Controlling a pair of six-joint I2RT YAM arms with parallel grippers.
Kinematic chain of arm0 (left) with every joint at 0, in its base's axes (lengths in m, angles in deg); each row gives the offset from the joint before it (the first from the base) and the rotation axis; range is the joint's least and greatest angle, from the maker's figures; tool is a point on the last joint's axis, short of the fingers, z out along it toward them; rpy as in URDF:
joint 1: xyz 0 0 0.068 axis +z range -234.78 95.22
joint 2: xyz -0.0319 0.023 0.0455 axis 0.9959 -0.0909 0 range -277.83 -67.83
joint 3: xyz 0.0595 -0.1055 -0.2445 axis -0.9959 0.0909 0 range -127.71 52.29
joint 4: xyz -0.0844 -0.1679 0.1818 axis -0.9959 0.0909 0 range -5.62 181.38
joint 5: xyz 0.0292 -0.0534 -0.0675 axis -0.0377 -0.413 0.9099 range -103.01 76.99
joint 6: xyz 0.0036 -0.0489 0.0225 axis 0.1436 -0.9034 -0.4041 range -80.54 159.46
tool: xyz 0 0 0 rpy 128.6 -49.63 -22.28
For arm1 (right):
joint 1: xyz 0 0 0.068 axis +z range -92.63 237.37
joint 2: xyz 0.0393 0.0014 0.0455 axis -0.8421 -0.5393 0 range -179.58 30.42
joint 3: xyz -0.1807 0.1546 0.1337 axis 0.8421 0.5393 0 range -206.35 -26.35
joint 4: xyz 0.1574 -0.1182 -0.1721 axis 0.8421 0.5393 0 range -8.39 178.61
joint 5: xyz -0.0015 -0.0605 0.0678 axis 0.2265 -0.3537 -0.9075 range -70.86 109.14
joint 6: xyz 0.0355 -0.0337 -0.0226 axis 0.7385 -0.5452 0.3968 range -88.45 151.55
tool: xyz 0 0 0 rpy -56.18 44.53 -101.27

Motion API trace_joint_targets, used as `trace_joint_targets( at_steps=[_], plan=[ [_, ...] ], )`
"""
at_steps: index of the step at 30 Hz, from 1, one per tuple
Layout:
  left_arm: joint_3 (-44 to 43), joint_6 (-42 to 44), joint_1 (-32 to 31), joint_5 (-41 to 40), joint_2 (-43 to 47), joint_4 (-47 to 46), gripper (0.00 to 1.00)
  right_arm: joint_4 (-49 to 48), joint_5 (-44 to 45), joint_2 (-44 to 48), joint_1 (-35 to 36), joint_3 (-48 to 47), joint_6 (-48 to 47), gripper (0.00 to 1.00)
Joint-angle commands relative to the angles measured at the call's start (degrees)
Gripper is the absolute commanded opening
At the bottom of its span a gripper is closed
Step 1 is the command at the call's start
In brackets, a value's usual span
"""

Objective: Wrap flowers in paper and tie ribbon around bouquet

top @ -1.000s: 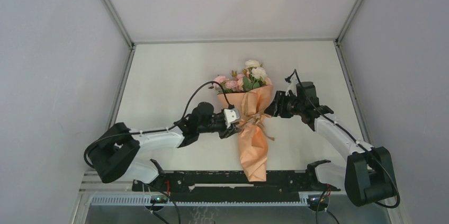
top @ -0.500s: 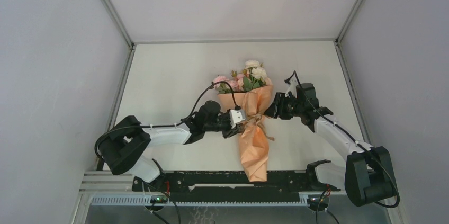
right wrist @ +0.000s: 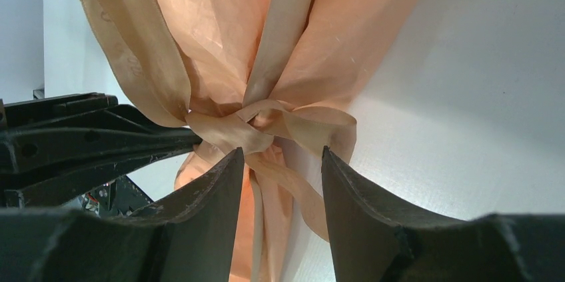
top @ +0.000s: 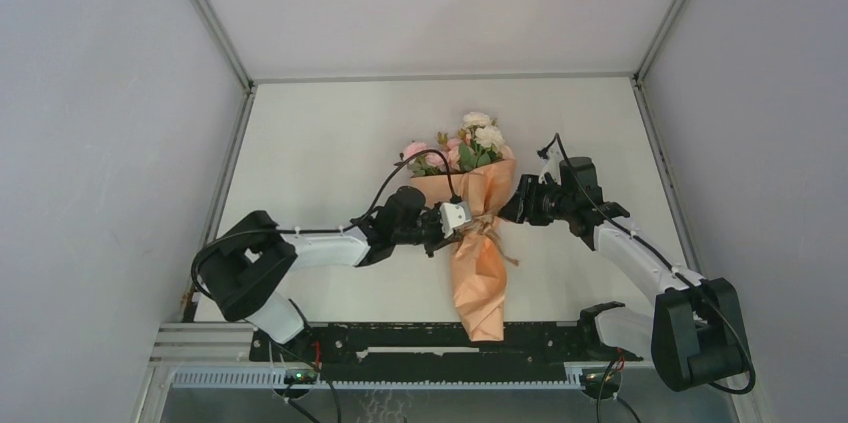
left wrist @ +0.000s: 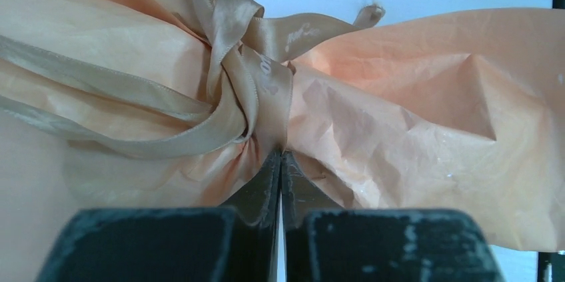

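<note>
Since the ribbon [left wrist: 226, 95] already goes around the narrow waist of the bouquet [top: 478, 273] and is crossed into a knot with loops, I judge that the wrapping is done and the step in hand is the tying, that is, pulling the bow tight. The left gripper [left wrist: 280, 162] has its jaws pressed together with the tips on the ribbon just under the knot, so it seems to pinch a fold of it. The right gripper [right wrist: 281, 159] is open, one jaw on each side of the knot, and as far as I can see it touches neither ribbon nor paper [right wrist: 220, 22]. The next move, I think, calls for the right jaws to close on a free ribbon tail and for both arms to draw apart gently, so that the knot tightens without tearing the paper. The bouquet lies flat in the middle of the table [top: 320, 143], between the two grippers — its long axis runs from near to far, leaning a little, with the flowers [top: 470, 148] at the far end and the pointed paper tail toward the arm bases
</note>
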State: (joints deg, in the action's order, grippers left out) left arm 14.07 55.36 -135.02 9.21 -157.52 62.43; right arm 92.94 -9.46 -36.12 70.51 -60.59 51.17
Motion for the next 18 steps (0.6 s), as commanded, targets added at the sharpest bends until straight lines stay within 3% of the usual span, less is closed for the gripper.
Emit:
trace_joint_targets(
  at_steps=[1, 4, 12, 18],
  plan=[
    [-1.93, 1.85, -0.30, 2.56, 1.01, 0.21, 0.00, -1.07, -0.49, 1.02, -0.04, -0.15, -0.67, 0.56],
    [0.64, 5.12, -0.30, 5.24, 4.33, 0.41, 0.00, -0.92, -0.53, 0.62, -0.05, -0.21, -0.22, 0.58],
    [2.84, 9.86, -0.30, 2.37, 9.40, 4.90, 0.00, -5.34, -1.00, -2.08, -0.20, 1.69, 5.93, 0.67],
    [3.57, 19.33, -0.23, 1.24, 11.77, 14.93, 0.00, -5.64, 1.08, 0.42, -0.34, 1.98, 8.82, 0.70]
  ],
)
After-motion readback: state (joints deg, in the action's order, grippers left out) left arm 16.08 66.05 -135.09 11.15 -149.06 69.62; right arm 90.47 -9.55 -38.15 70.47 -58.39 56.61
